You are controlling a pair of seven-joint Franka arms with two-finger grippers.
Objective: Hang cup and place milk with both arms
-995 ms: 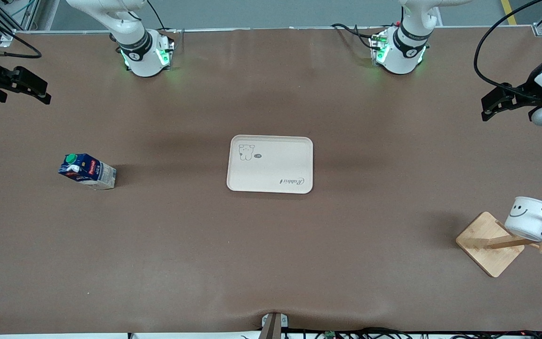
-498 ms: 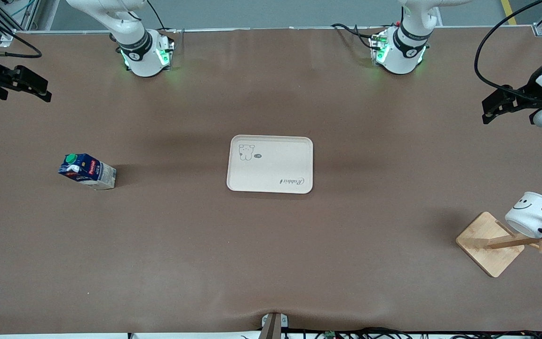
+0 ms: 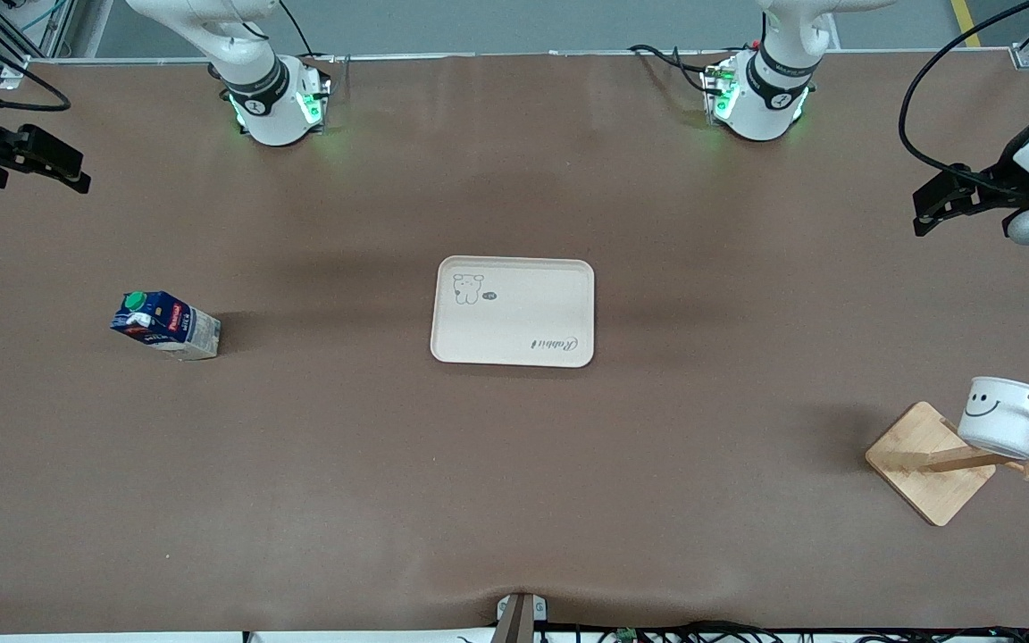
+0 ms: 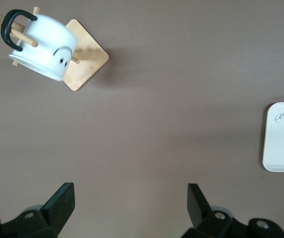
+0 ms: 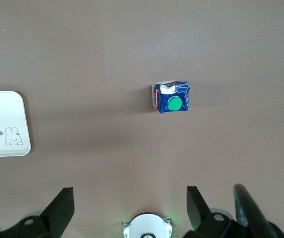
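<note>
The cup point(image 3: 1004, 418), a white mug with a smiley face, hangs by its black handle on a peg of a wooden rack point(image 3: 930, 462) at the left arm's end of the table. It also shows in the left wrist view point(image 4: 45, 44). The milk point(image 3: 164, 323), a dark-blue carton with a green cap, stands at the right arm's end and shows in the right wrist view point(image 5: 171, 97). My left gripper point(image 3: 925, 210) is open and empty, up over the table's left arm end point(image 4: 130, 198). My right gripper point(image 3: 77, 174) is open and empty, up over the right arm's end point(image 5: 130, 198).
A cream tray point(image 3: 513, 311) with a rabbit drawing lies in the middle of the table, with nothing on it. Its edge shows in both the left wrist view point(image 4: 283, 136) and the right wrist view point(image 5: 5, 124). Cables run along the table's edges.
The cup has swung on its peg, tilting one way and back again. Both grippers have barely moved. The milk and tray have not moved.
</note>
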